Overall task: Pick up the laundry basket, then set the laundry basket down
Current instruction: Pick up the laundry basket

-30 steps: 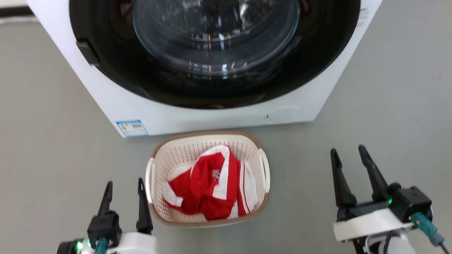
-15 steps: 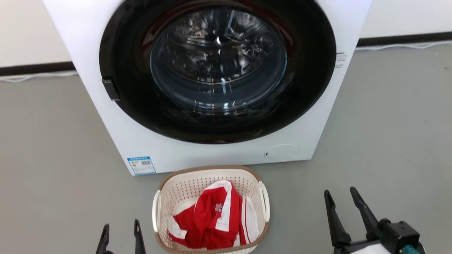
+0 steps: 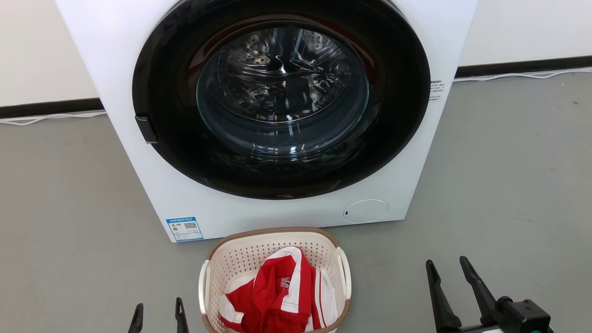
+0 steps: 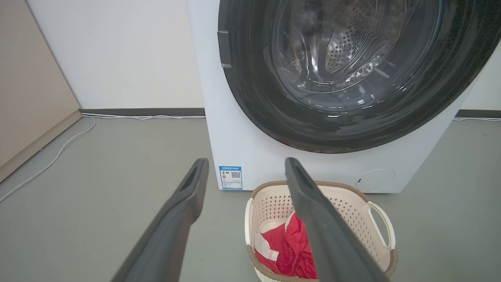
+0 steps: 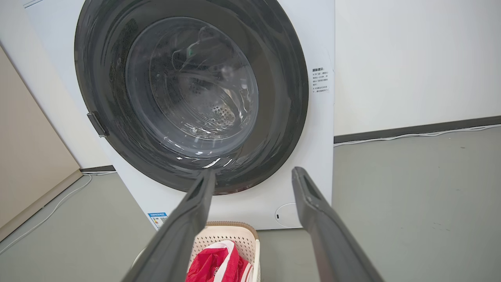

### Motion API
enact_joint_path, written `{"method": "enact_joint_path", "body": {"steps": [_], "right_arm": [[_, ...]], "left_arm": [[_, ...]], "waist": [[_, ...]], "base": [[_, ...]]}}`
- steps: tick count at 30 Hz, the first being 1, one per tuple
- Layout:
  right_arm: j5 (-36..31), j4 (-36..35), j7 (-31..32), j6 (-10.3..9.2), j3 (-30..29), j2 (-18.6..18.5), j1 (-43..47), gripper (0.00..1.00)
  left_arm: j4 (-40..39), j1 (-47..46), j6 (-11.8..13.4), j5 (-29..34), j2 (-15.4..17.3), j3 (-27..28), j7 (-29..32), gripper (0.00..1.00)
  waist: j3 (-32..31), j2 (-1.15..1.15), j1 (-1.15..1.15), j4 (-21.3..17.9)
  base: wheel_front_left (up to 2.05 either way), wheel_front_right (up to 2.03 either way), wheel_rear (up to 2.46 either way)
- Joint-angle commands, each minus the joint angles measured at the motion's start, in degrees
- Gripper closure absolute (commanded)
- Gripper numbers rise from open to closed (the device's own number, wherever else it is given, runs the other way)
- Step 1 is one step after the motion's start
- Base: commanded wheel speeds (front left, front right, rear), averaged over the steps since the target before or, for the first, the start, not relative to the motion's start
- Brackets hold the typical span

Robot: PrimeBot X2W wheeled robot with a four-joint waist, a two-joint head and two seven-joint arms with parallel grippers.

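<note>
Laundry basket (image 3: 273, 230) stands on the floor between the hands, left hand (image 3: 159, 306) just beside it, right hand (image 3: 447, 262) well apart; both parted and empty.

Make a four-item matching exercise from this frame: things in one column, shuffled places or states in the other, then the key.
Things
1. laundry basket
2. red-and-white garment
3. blue label
4. right gripper

Places or states
A. open, empty, off to the side of the laundry basket
B. on the floor in front of the washing machine
C. low corner of the washing machine's front
D. lying inside the laundry basket

Pairs: 1-B, 2-D, 3-C, 4-A
</note>
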Motion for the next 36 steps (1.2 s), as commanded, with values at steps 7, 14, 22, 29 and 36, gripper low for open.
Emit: {"method": "enact_joint_path", "body": {"steps": [7,14,22,29,36], "right_arm": [[0.2,-1.3,-0.4,0.40,1.1,-0.2,-0.8,0.00],[0.3,-1.4,-0.4,0.40,0.9,-0.2,-1.1,0.00],[0.5,-1.7,-0.4,0.40,0.4,-0.2,-2.1,0.00],[-0.2,-0.6,-0.4,0.40,0.8,-0.2,-6.9,0.00],[0.0,3.3,-0.4,0.40,0.5,-0.2,-15.3,0.00]], "left_arm": [[-1.1,-1.4,-0.8,-0.2,0.1,2.4,-0.3,0.00],[-0.6,-1.8,-1.2,-0.1,0.1,2.6,-0.3,0.00],[-0.1,-2.8,-1.5,-0.3,0.1,3.0,-0.3,0.00],[1.8,-7.5,-3.2,-1.2,0.1,3.7,-0.3,0.00],[8.8,-17.2,-5.9,-1.7,0.7,5.4,-0.3,0.00]], "waist": [[0.2,0.00,0.00,0.0],[0.9,0.00,0.00,-0.3],[3.0,0.00,0.00,-0.6],[7.6,0.00,0.00,-0.9],[15.8,0.00,0.00,-0.6]], "base": [[0.00,0.00,0.00],[0.00,0.00,0.00],[0.00,0.00,0.00],[0.00,0.00,0.00],[0.00,0.00,0.00]]}}
